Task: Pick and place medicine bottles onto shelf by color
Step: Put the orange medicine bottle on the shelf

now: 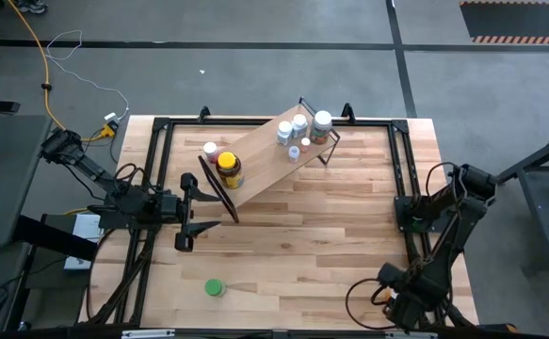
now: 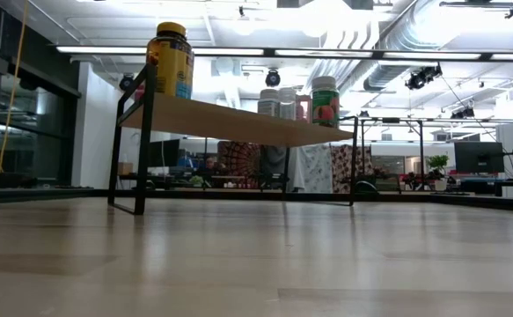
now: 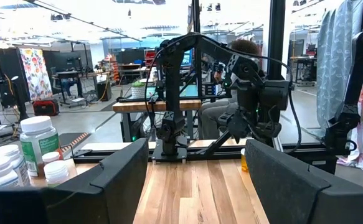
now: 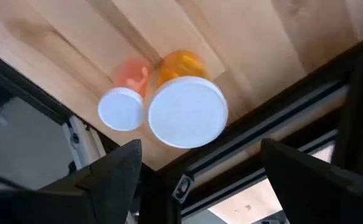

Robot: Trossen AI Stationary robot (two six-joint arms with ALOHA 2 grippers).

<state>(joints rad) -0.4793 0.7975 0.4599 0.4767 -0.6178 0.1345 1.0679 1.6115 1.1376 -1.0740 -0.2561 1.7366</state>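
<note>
The shelf point(image 1: 266, 158) lay slantwise on the desk point(image 1: 331, 254), its long axis running from the desk's far edge down toward the left hand; on the shelf's end nearer that hand stood the amber jar with yellow lid point(image 1: 228, 169), upright, and a white-capped bottle point(image 1: 210, 149) stood just beside that end; at the shelf's far end a cluster of white-capped bottles point(image 1: 298, 132) stood upright, the biggest point(image 1: 322, 122) outermost; the left hand point(image 1: 191, 211) hung just beside the shelf's near end, fingers spread wide, holding nothing; a green bottle point(image 1: 214, 288) sat on the desk well apart from the shelf, toward the near edge; the right hand point(image 4: 197, 186) hovered with fingers wide over an orange bottle with a white cap point(image 4: 186, 109) and a smaller pink-tinted one point(image 4: 122, 106) touching it, at the desk's black frame.
</note>
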